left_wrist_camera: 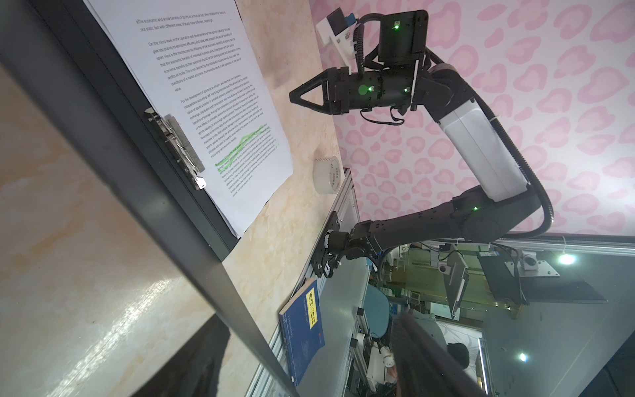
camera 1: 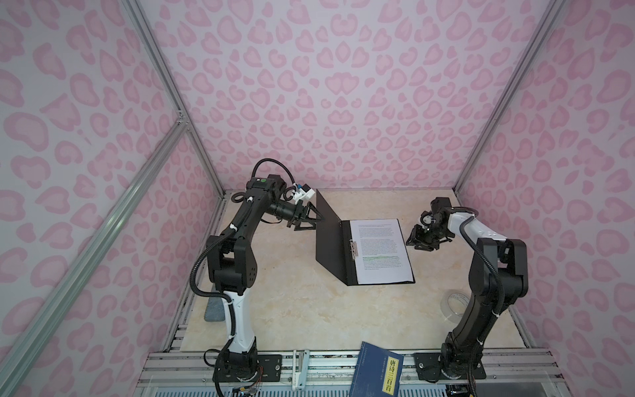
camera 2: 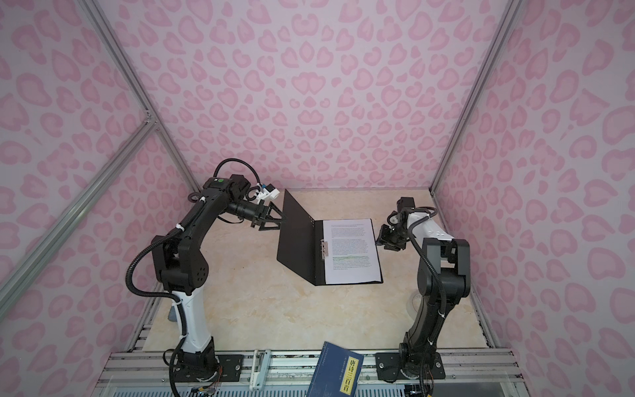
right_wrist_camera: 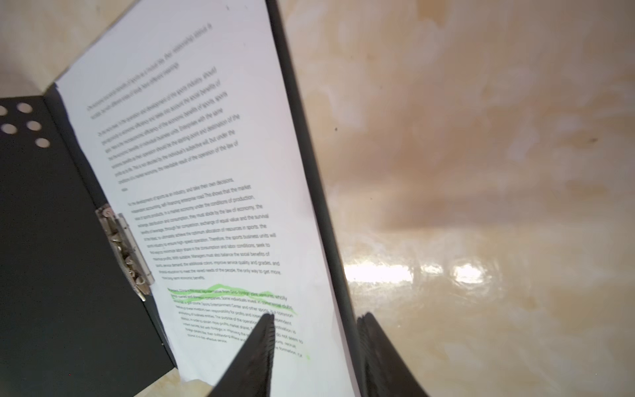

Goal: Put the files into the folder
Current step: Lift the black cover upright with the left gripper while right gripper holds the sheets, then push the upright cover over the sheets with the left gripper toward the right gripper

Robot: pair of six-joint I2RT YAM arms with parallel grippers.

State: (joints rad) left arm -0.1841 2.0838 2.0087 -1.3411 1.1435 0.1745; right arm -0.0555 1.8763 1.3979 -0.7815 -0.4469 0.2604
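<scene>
- Although the flat A4 folder (camera 1: 330, 240), black inside with a metal clip (camera 1: 354, 248) along its spine, lies open on the pale marbled desk (camera 1: 292, 309), the main step looks done. The files (camera 1: 379, 251), white printed sheets with green-highlighted lines, lie flat on the inner half just beside the clip.
- Only the top sheet shows, so the number beneath it cannot be told. No loose sheet appears anywhere else on the desk.
- Whether the clip presses on the sheets or merely lies along their edge is unclear in both wrist views.
- On the other side of the clip, the folder's cover stands raised at a steep tilt.
- At the cover edge farthest from the clip is the left gripper (camera 1: 318, 219). Its fingers are spread wide with the thin cover edge running between them, so they seem to prop it rather than pinch it.
- Near the sheet edge farthest from the clip hangs the right gripper (camera 1: 414, 240), apart from the folder in both top views. Its fingers (right_wrist_camera: 261, 343) are partly parted, one above the paper and one above bare desk, with nothing between them.
- What looks left is lowering the cover over the sheets, perhaps after fastening the clip.
- A blue book (camera 1: 378, 369) with a yellow label lies well apart from the clip, at the desk's front rail, and plays no part.
</scene>
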